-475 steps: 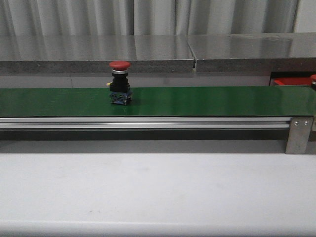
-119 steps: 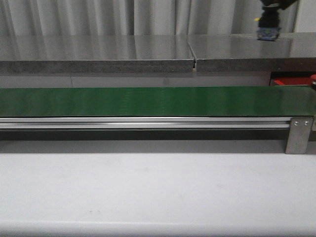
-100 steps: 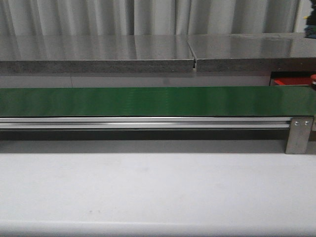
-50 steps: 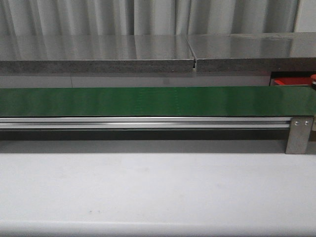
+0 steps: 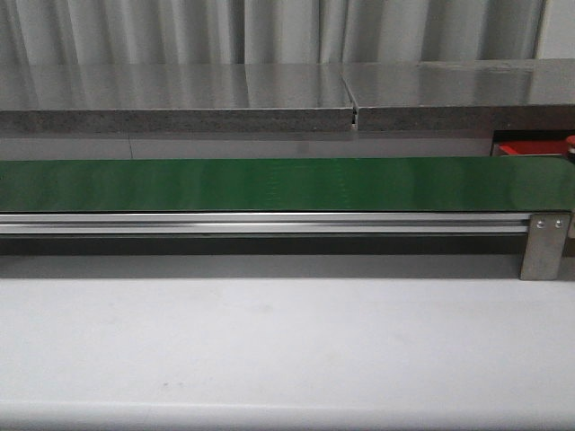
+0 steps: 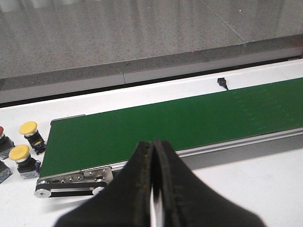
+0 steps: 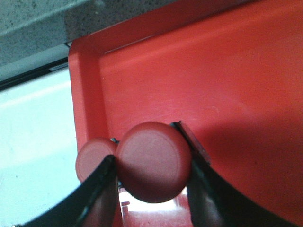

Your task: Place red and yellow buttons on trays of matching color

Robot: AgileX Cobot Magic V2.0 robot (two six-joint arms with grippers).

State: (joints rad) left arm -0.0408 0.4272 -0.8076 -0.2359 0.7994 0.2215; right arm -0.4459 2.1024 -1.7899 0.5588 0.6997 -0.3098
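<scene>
My right gripper (image 7: 151, 189) is shut on a red button (image 7: 152, 161), its fingers against both sides of the round cap, over the floor of the red tray (image 7: 227, 75). A second red button (image 7: 92, 158) stands beside it near the tray's corner wall. In the front view only a corner of the red tray (image 5: 519, 149) and the edge of a red cap (image 5: 570, 141) show at the far right. My left gripper (image 6: 152, 156) is shut on nothing, near the green belt's end. Two yellow buttons (image 6: 29, 128) (image 6: 19, 152) stand on the white table beside that end.
The long green belt (image 5: 287, 183) runs across the table on an aluminium rail (image 5: 269, 223) with a bracket (image 5: 544, 244) at its right end. A grey stone ledge (image 5: 180, 99) lies behind it. Another red button's edge (image 6: 1, 132) shows beside the yellow ones.
The red button that stood on the belt was lifted, carried up and to the right, and left the front view. The left arm's earlier position is not shown.
</scene>
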